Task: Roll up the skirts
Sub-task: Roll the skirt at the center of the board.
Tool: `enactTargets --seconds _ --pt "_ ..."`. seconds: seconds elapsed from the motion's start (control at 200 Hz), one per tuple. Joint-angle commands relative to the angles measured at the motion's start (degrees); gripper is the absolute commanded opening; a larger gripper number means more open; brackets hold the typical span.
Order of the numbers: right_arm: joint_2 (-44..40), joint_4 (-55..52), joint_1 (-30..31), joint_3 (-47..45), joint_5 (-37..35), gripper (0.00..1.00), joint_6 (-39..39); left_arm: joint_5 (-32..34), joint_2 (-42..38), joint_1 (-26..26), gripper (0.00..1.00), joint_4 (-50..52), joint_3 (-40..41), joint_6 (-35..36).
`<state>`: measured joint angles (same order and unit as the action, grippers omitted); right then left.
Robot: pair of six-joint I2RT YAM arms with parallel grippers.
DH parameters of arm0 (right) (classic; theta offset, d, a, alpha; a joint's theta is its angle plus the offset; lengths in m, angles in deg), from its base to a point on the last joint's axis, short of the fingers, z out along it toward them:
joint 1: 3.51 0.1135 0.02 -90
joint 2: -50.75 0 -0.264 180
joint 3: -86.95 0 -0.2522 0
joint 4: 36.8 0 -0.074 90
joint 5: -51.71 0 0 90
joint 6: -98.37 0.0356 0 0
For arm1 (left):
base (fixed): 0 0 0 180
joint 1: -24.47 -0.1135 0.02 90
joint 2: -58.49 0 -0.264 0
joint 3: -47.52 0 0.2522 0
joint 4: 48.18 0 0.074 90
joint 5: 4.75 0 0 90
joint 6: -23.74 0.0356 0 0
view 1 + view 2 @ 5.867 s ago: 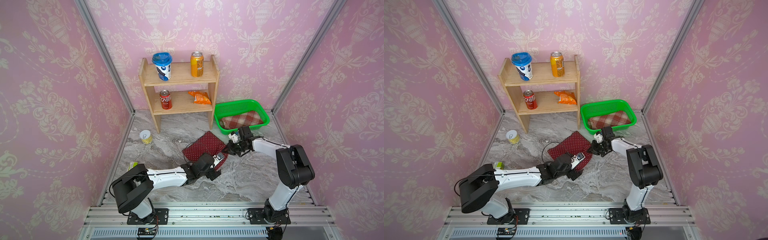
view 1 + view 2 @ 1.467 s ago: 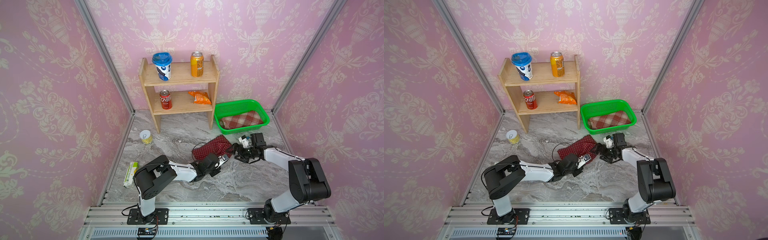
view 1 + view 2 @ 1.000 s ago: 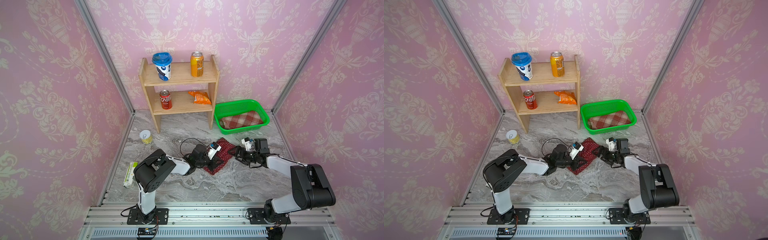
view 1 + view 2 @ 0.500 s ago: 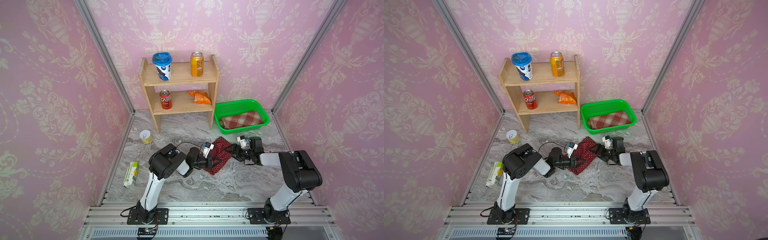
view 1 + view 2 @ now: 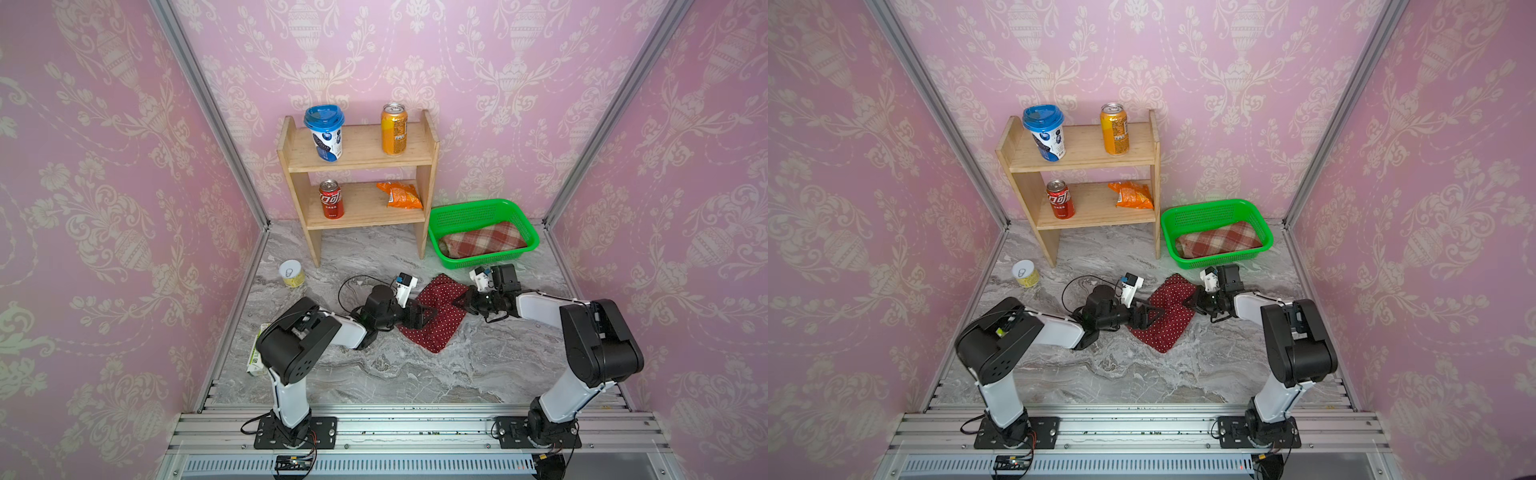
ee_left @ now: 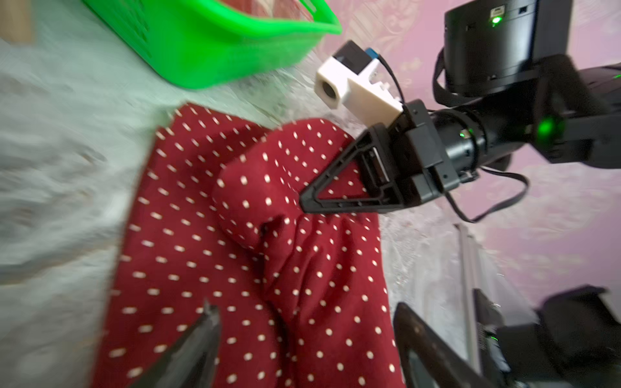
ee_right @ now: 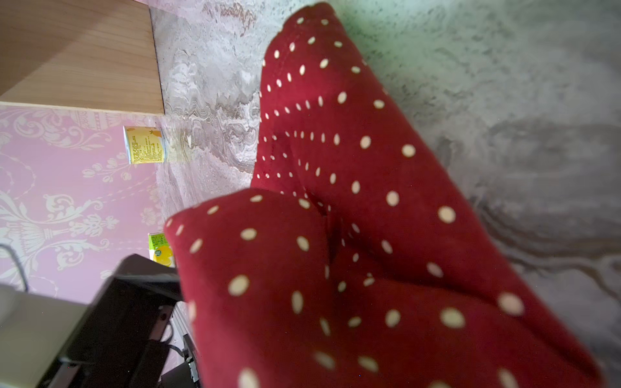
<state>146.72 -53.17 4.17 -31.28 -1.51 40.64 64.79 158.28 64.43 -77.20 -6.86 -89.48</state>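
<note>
Red dotted skirt [image 5: 441, 329] — right hand [image 5: 458, 302] pinches it, left hand [image 5: 430, 316] open.

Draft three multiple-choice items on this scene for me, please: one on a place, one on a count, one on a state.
1. Where does the plaid skirt lie? A spread on the floor; B in the green basket; C hanging from a wall.
2. How many drink cans stand on the wooden shelf? A two; B four; C none.
3. How is the right pincer? A wide open above the basket; B shut on the polka-dot skirt; C shut on a cup.
Answers: 1 B, its checks show inside the basket's walls. 2 A, an orange can above, a red can below. 3 B, its tips pinch a raised fold of that cloth.
</note>
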Motion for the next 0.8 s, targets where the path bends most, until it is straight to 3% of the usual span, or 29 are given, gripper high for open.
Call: enactTargets --seconds 0.0,0.045,0.225,0.4,0.535,0.796 --pt "-1.44 -12.08 0.25 3.31 -1.01 0.00 -4.06 24.39 -6.43 5.23 0.94 16.98 0.09 22.29" --pt "-1.38 -13.37 0.29 3.95 -0.75 0.00 -4.19 27.89 -7.90 7.71 0.99 17.33 0.02 26.47" --pt "-0.52 -15.58 0.32 4.90 -0.61 0.00 -4.42 37.92 -7.18 20.94 0.99 17.23 -3.57 42.68" --pt "-0.05 -15.45 0.39 4.74 -0.39 0.00 -4.15 46.57 1.94 29.20 0.99 17.82 -10.53 48.09" --pt "-0.14 -15.71 0.31 4.64 -0.66 0.00 -4.40 51.38 8.60 31.31 0.99 18.33 -16.48 47.64" --pt "-0.23 -16.29 -0.26 3.68 -0.32 0.00 -5.27 58.24 16.30 29.06 0.99 25.67 -23.66 42.18"
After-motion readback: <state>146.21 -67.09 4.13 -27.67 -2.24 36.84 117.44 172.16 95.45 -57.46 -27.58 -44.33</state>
